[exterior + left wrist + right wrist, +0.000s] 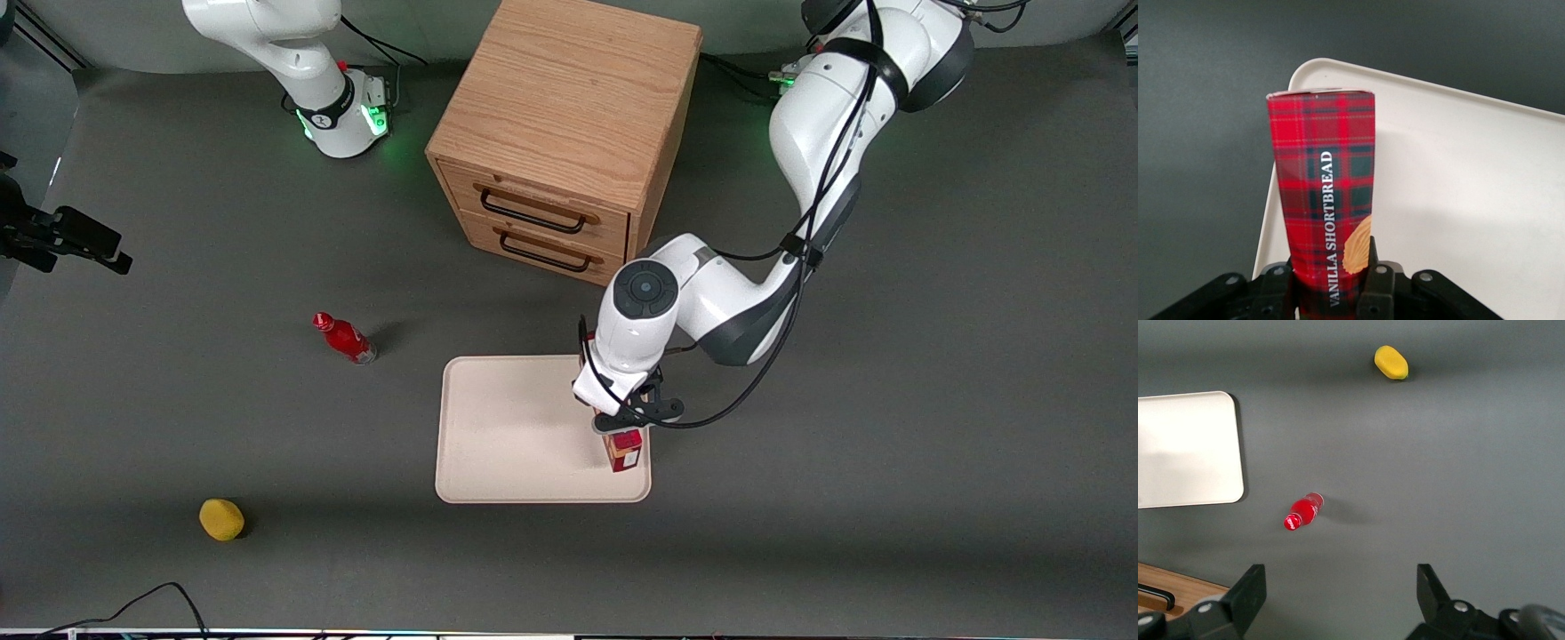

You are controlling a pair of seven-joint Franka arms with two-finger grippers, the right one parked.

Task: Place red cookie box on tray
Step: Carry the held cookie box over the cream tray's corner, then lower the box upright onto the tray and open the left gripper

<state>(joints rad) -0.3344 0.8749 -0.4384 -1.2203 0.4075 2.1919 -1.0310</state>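
The red cookie box (625, 449) (1326, 193), a slim red plaid carton lettered "VANILLA SHORTBREAD", is held by my left gripper (628, 425) (1331, 283), which is shut on it with a finger on each long side. Box and gripper hang over the cream tray (516, 436) (1471, 200), at the tray's edge toward the working arm's end and near its corner closest to the front camera. Whether the box's lower end is in contact with the tray floor cannot be told. The arm hides the box's upper part in the front view.
A wooden two-drawer cabinet (569, 133) stands farther from the front camera than the tray. A small red bottle (345, 339) (1302, 512) lies toward the parked arm's end. A yellow lemon-like object (221, 519) (1391, 363) sits nearer the front camera. A cable (151, 604) trails at the front edge.
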